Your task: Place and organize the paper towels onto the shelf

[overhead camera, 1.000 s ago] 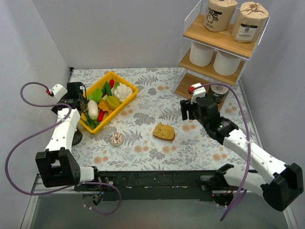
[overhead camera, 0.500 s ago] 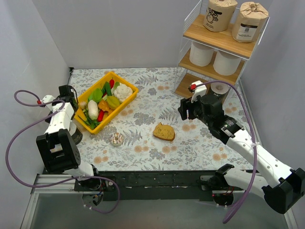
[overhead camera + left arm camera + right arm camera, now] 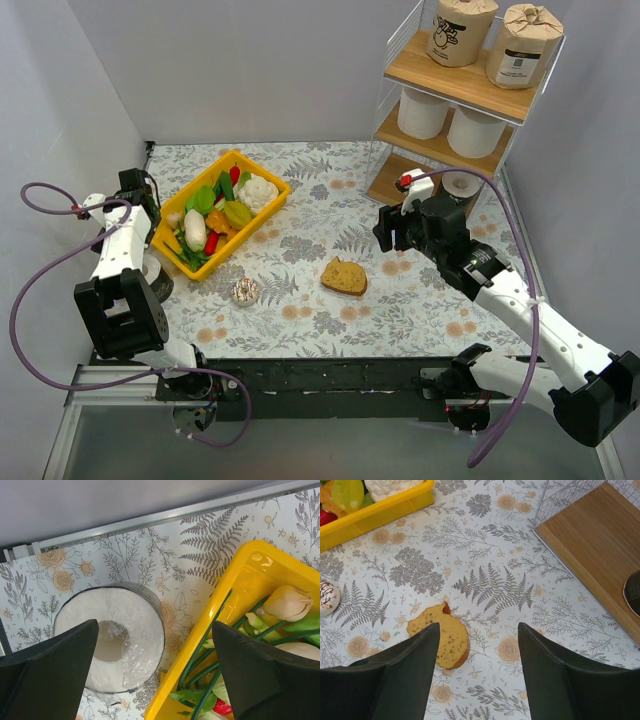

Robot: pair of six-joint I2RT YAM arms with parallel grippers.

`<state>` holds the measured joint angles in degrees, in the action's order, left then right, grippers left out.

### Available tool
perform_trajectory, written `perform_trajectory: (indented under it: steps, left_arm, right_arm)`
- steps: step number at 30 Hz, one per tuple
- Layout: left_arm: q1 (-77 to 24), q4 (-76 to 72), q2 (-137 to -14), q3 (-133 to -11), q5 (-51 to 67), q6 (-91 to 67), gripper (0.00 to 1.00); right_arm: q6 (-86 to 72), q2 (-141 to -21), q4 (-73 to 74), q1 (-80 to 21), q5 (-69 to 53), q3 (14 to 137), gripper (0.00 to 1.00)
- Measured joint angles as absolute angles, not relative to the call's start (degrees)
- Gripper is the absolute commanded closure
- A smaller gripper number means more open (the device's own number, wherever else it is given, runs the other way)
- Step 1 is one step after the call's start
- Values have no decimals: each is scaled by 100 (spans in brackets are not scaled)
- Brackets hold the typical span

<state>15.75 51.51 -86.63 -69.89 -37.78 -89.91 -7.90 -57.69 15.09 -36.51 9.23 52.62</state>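
The shelf stands at the far right. Two tan-wrapped paper towels are on its top board and two white ones on the middle board. One dark roll is on the bottom board; its edge shows in the right wrist view. Another dark-wrapped roll stands on the table left of the yellow tray, partly hidden by the left arm in the top view. My left gripper is open above this roll and the tray edge. My right gripper is open and empty over the table near the bread.
A yellow tray of vegetables, with a white cauliflower, lies at the left. A brown bread slice lies mid-table. A small frosted pastry sits near the front. Walls close in left and right.
My left arm has moved slightly toward the left wall and turned a little and now looks down on the dark roll. The right arm has barely moved.
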Motion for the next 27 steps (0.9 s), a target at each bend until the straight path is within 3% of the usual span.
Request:
perform_trajectory:
  steps: [15,27]
  left_arm:
    - [1575,5509,-8713,-6851,-3439,-9227,4]
    - [1575,5522,-9157,-6663,-3476,-9461,28]
  right_arm:
    - [-864,-5948,1500,-3651,928,5260,30]
    - [-862,-5885,1498,-3651,1057,5172,30]
